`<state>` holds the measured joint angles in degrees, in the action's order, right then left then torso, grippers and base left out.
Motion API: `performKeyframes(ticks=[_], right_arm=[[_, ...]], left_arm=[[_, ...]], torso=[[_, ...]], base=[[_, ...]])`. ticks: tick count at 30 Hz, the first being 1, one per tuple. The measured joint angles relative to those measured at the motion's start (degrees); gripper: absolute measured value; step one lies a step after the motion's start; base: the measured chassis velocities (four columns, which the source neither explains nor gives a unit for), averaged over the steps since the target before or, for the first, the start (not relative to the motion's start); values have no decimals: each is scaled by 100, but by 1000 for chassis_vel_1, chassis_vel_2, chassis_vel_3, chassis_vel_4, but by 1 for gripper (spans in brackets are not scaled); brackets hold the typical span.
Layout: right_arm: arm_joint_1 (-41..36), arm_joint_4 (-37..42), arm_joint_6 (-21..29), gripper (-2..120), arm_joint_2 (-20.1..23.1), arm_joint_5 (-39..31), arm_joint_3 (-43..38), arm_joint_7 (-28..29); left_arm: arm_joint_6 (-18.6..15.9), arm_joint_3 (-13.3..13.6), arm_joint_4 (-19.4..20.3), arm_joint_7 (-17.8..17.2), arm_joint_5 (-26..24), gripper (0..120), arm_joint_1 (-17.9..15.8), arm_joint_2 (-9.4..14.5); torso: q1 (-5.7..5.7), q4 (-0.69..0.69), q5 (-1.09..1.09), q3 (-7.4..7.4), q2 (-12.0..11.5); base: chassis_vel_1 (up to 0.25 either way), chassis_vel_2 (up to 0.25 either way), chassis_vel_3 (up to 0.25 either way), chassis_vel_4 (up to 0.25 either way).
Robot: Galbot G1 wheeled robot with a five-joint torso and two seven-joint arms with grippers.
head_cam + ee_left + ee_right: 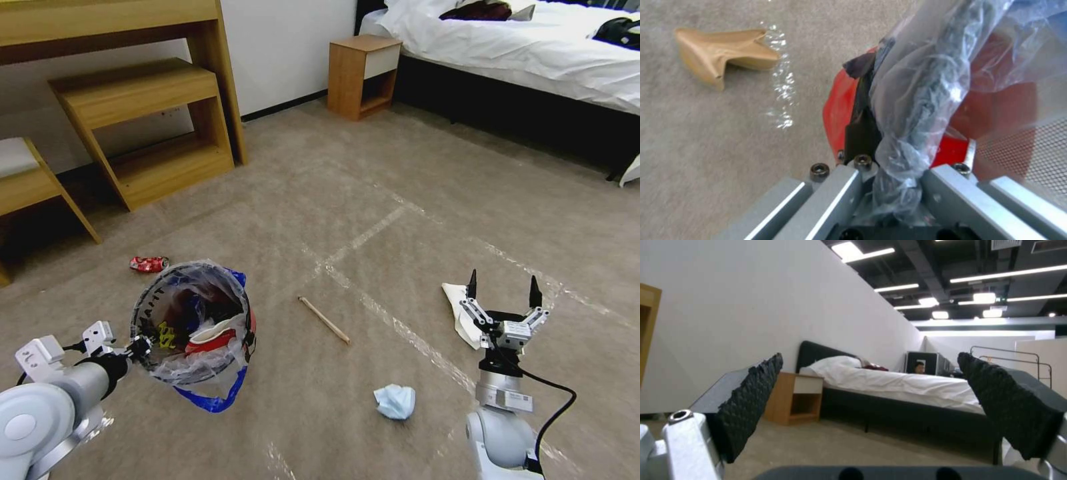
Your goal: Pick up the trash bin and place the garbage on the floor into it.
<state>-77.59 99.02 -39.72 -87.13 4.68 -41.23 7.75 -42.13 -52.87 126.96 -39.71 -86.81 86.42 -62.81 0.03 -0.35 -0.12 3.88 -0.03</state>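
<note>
Trash bin (200, 333) first: the small red tub hangs tilted at the left, its mouth turned up toward the robot's head, held off the carpet (373, 167) by the left gripper (137, 348). Those jaws are closed on the rim, pinching the red wall and the bunched clear bag (911, 133) together, as the left wrist view shows close up. Blue handle strips of the bag dangle under the tub. Inside it lie some scraps, white and red among them. Just behind the bin, a crushed red can (149, 264) lies on the carpet. The left wrist view also catches a tan folded scrap (720, 55) lying beside a shiny tape line (781, 96).

Further right, a wooden stick (324, 319) lies slantwise near the taped grid. Nearer the robot sits a crumpled pale blue mask (395, 401). At the right, the right gripper (501, 288) points upward and away, its jaws spread wide and holding nothing, touching nothing. A white flat piece (459, 308) lies on the carpet just behind it, partly hidden by the fingers (472, 285).
</note>
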Motion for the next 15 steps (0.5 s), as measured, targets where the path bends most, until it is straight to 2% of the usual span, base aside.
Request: performKeyframes(ticks=[15], right_arm=[[63, -118, -38, 100, -8, 22, 45, -14]], left_arm=[[0, 18, -19, -23, 68, 0, 1, -36]], torso=[[0, 0, -1, 0, 0]], base=[[-140, 129, 140, -125]])
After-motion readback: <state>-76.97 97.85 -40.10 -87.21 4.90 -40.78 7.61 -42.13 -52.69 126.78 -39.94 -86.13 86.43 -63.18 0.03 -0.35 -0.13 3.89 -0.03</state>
